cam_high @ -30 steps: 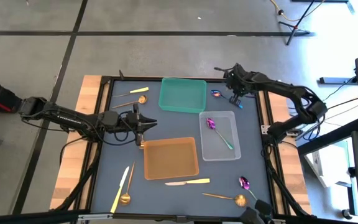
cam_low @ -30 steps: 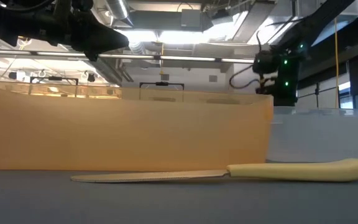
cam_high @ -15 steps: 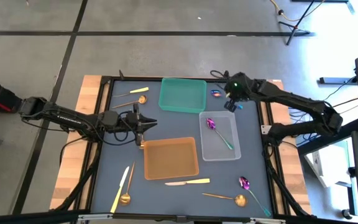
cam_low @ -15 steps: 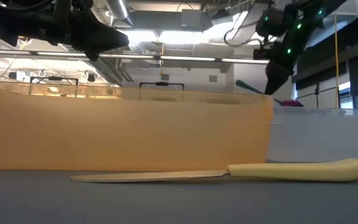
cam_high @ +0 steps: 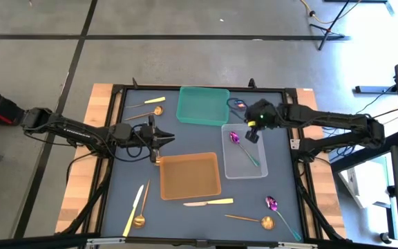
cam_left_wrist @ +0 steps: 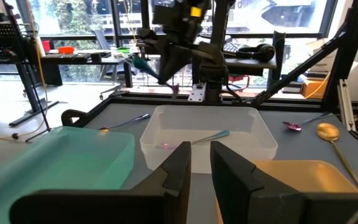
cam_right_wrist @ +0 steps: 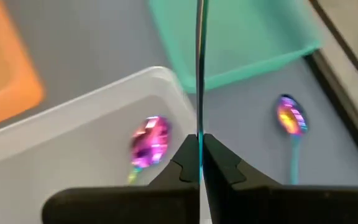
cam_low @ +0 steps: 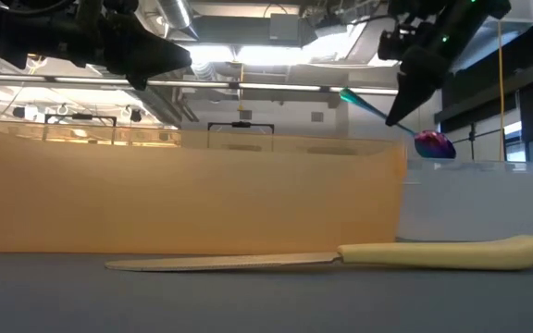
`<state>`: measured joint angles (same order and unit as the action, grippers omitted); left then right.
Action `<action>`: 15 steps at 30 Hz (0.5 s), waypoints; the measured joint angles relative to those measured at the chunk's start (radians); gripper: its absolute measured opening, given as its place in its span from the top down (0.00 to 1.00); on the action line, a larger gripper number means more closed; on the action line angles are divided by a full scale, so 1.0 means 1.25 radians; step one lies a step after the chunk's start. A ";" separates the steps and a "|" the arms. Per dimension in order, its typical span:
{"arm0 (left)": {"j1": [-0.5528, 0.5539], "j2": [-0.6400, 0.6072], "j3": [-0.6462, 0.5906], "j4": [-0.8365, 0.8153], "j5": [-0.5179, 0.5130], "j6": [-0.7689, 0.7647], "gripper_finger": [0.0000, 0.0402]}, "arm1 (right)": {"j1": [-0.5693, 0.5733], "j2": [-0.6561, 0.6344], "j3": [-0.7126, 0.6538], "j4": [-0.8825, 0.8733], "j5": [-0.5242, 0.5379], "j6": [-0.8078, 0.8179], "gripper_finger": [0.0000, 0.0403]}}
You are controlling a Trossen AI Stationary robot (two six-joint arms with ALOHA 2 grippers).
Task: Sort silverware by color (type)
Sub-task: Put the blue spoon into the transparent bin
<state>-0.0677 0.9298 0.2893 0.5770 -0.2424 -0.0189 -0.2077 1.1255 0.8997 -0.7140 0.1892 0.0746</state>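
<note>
Right gripper [cam_high: 252, 131] positioned right of frame centre in the high view, above the upper-right part of the clear tray [cam_high: 261, 170]; fingers clamped together on the thin teal handle of an iridescent purple spoon [cam_low: 430, 143], seen in the low view hanging in the air at upper right, bowl lowest, handle slanting up to the left. In the right wrist view, handle edge-on between the 2 closed fingers [cam_right_wrist: 219, 163]. Second purple spoon [cam_high: 241, 145] lying inside the clear tray, bowl toward the tray's upper left. Third purple spoon [cam_right_wrist: 290, 118] on the table just beside the green tray [cam_high: 203, 105], between that tray and the table's top edge region at upper centre-right. Fourth purple spoon [cam_high: 275, 206] at lower right of the table, just beside a gold spoon [cam_high: 258, 221]. Left gripper [cam_high: 155, 137] left of centre, above the upper-left corner of the orange tray [cam_high: 190, 176]; in the left wrist view, fingers [cam_left_wrist: 180, 168] slightly apart with a narrow gap, nothing visible between them. Yellow-handled knife [cam_high: 208, 203] below the orange tray; another yellow-handled knife [cam_high: 133, 209] at lower left beside a gold spoon [cam_high: 141, 213]. 1 more gold spoon [cam_high: 146, 112] and 1 thin gold utensil [cam_high: 146, 104], type not discernible, at upper left of the table [cam_high: 282, 180].
</note>
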 joint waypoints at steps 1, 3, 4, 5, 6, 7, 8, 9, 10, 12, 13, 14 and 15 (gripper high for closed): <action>0.000 0.000 0.000 0.000 0.000 0.000 0.86 | 0.018 0.000 0.000 0.000 0.000 0.011 1.00; 0.000 0.000 0.000 0.000 0.000 0.000 0.86 | 0.047 0.001 0.000 0.000 -0.001 0.033 1.00; 0.000 0.000 0.000 0.000 0.000 0.000 0.86 | 0.061 0.001 0.000 0.000 -0.001 0.044 1.00; 0.000 0.000 0.000 0.000 0.000 0.000 0.86 | 0.075 0.002 0.000 0.000 0.000 0.055 1.00; 0.000 0.000 0.000 0.000 0.000 0.000 0.86 | 0.089 0.002 0.000 0.000 0.000 0.065 1.00; 0.000 0.000 0.000 0.000 0.000 0.000 0.86 | 0.102 0.002 0.000 0.000 0.000 0.075 1.00; 0.000 0.000 0.000 0.000 0.000 0.000 0.86 | 0.113 0.002 0.000 0.000 0.000 0.085 1.00; 0.000 0.000 0.000 0.000 0.000 0.000 0.86 | 0.123 0.002 0.000 -0.001 0.000 0.092 1.00; 0.000 0.000 0.000 0.000 0.000 0.000 0.86 | 0.133 0.002 0.000 -0.001 0.000 0.103 1.00; -0.001 0.000 0.000 0.000 0.000 0.000 0.86 | 0.149 0.002 0.000 -0.003 0.002 0.116 1.00; -0.001 0.000 0.000 0.000 0.000 0.000 0.86 | 0.156 0.003 0.000 -0.005 0.004 0.124 1.00; -0.001 0.000 0.000 0.000 0.000 0.000 0.86 | 0.163 0.007 0.000 -0.008 0.009 0.130 1.00; -0.001 0.000 0.000 0.000 0.000 -0.001 0.86 | 0.168 0.011 0.001 -0.012 0.013 0.135 1.00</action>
<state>-0.0685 0.9298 0.2893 0.5770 -0.2420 -0.0196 0.0028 1.1394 0.9005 -0.7290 0.2049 0.2438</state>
